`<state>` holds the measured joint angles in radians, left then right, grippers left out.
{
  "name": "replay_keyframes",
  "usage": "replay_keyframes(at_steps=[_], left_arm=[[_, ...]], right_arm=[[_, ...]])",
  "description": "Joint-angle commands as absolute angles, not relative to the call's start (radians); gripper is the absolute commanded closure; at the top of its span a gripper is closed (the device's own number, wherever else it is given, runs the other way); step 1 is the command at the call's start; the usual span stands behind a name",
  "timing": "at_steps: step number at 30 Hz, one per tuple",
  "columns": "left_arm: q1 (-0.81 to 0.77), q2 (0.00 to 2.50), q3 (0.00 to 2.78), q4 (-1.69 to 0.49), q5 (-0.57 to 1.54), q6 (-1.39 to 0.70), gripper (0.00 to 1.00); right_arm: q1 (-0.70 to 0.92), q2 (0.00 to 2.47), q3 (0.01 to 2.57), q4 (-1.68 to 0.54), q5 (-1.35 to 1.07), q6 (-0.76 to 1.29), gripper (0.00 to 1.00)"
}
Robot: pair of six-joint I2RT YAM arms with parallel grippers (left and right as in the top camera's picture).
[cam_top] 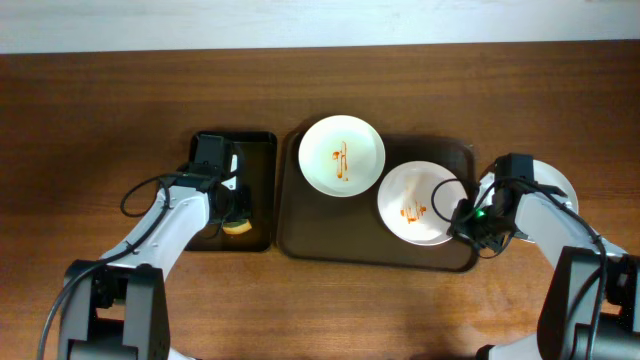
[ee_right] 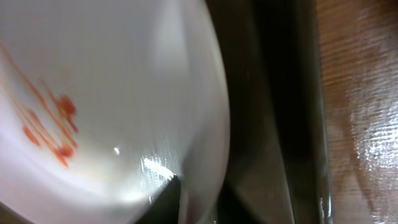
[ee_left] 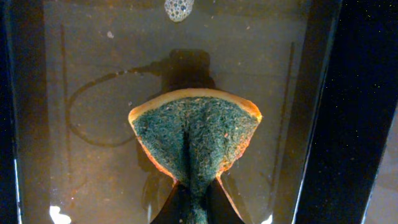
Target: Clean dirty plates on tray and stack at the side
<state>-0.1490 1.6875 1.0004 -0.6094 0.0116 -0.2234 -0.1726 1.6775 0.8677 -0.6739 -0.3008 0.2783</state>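
Two white plates with orange-red sauce squiggles lie on the dark brown tray [cam_top: 300, 235]: one at the back [cam_top: 342, 155], one at the right [cam_top: 415, 203]. My right gripper [cam_top: 463, 215] is closing on the right plate's rim, which the right wrist view shows [ee_right: 112, 81] between the fingers [ee_right: 193, 208]. A third, plain white plate [cam_top: 560, 183] lies on the table right of the tray, partly hidden by my right arm. My left gripper [cam_top: 236, 215] is shut on a green and orange sponge [ee_left: 193, 134], pinched between its jaws [ee_left: 198, 208].
The sponge [cam_top: 238, 228] hangs over a small black tray [cam_top: 262, 150] left of the brown tray; its wet floor [ee_left: 93, 93] holds a bit of foam [ee_left: 178, 9]. The wooden table [cam_top: 100, 120] surrounds both trays, and it shows beside the brown tray's rim [ee_right: 305, 124].
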Motion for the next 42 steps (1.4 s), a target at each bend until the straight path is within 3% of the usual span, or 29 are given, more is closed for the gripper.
replay_keyframes(at_steps=[1,2,9,15,19,27,42], left_arm=[[-0.143,1.696,1.015,-0.608,0.022,-0.204,1.00],[-0.143,1.696,1.015,-0.608,0.022,-0.204,1.00],[-0.143,1.693,1.015,-0.607,0.060,-0.202,1.00],[-0.163,1.575,1.022,-0.542,0.339,-0.140,1.00],[-0.264,1.542,1.022,-0.484,0.529,-0.150,1.00],[-0.506,1.609,1.022,-0.340,0.546,-0.562,1.00],[-0.738,1.898,1.022,0.046,0.744,-0.927,1.00]], right_arm=[[-0.155,1.673,0.852,-0.649,-0.253,0.324,0.92],[-0.155,1.673,0.852,-0.646,-0.250,0.324,0.96],[-0.139,1.591,0.852,-0.783,-0.306,0.305,0.96],[-0.012,1.552,0.852,-0.819,-0.302,0.342,0.95],[0.030,1.554,0.852,-0.804,-0.304,0.385,0.96],[0.049,1.557,0.852,-0.805,-0.303,0.387,0.96],[0.049,1.557,0.852,-0.805,-0.303,0.387,0.96]])
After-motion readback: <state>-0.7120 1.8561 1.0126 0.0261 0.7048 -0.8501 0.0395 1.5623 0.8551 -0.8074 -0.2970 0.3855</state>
